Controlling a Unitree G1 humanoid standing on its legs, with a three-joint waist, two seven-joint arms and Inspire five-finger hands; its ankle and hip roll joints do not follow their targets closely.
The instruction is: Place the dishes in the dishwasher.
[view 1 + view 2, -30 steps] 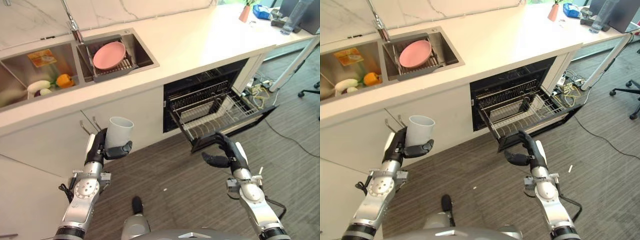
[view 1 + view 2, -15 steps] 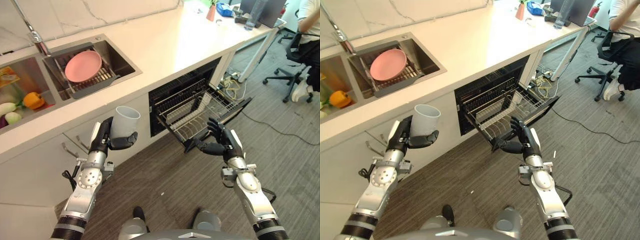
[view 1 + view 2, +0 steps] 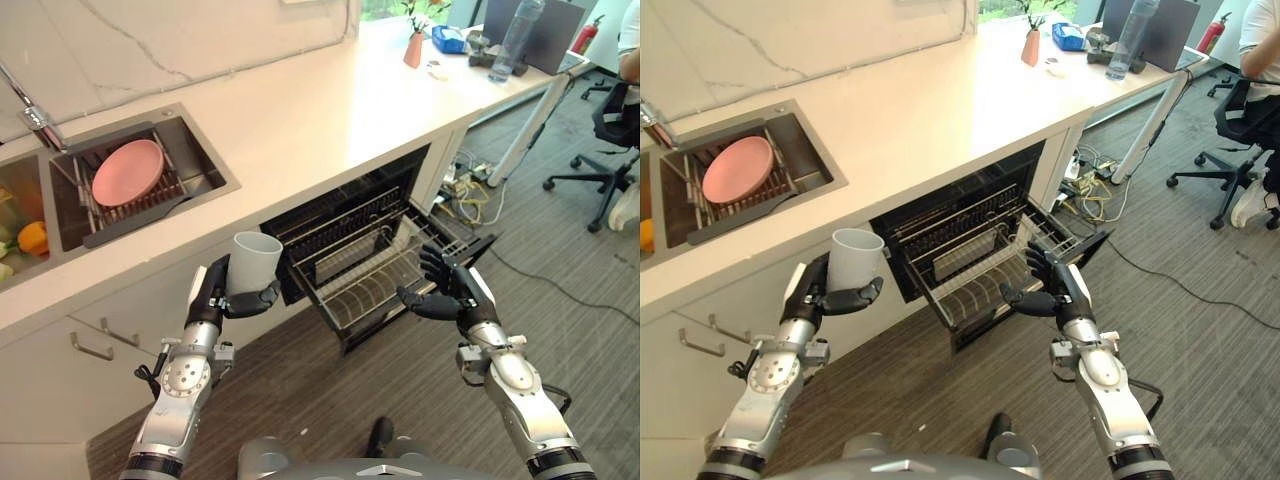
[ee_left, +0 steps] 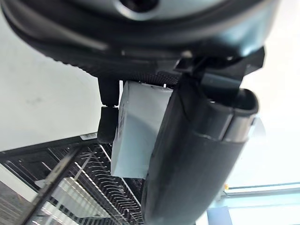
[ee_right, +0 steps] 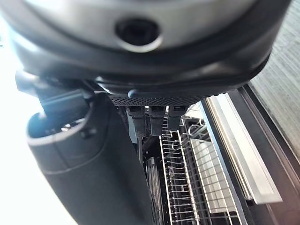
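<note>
Hard to make out in the left wrist view: the rim and base of the white cup [image 4: 136, 136], cut off behind the thumb and fingers. Bell pepper [image 3: 32, 238] cut by the view's edge in the left sink basin. Seated person [image 3: 1262, 120] at the far right, cropped to part of the torso, an arm, a leg and shoe.

Held upright, long axis vertical, mouth pointing up: the white cup, in the air in front of the cabinet doors [image 3: 110, 330], left of the open dishwasher [image 3: 370, 240]. Left hand [image 3: 215, 295] wrapped round the cup's lower half, fingers curled at the back, thumb pressed across the front (a firm grasp, with the rim standing clear above the hand).

Right hand [image 3: 450, 295] loosely spread, fingers relaxed and slightly bent, holding nothing, hovering just at the front right corner of the pulled-out lower rack [image 3: 370, 285]; contact with the rack wire not certain. Rack wires seen past the fingers in the right wrist view.

Pink plate [image 3: 127, 173] lying tilted on a drying rack [image 3: 170, 185] in the right sink basin [image 3: 205, 170], faucet [image 3: 30, 105] at the sink's back edge. At the countertop's [image 3: 330, 110] far right corner: 1 small pink vase [image 3: 412, 48] with a plant, a blue object [image 3: 447, 39] just beside it. Water bottle [image 3: 518, 38] on the desk beyond.
</note>
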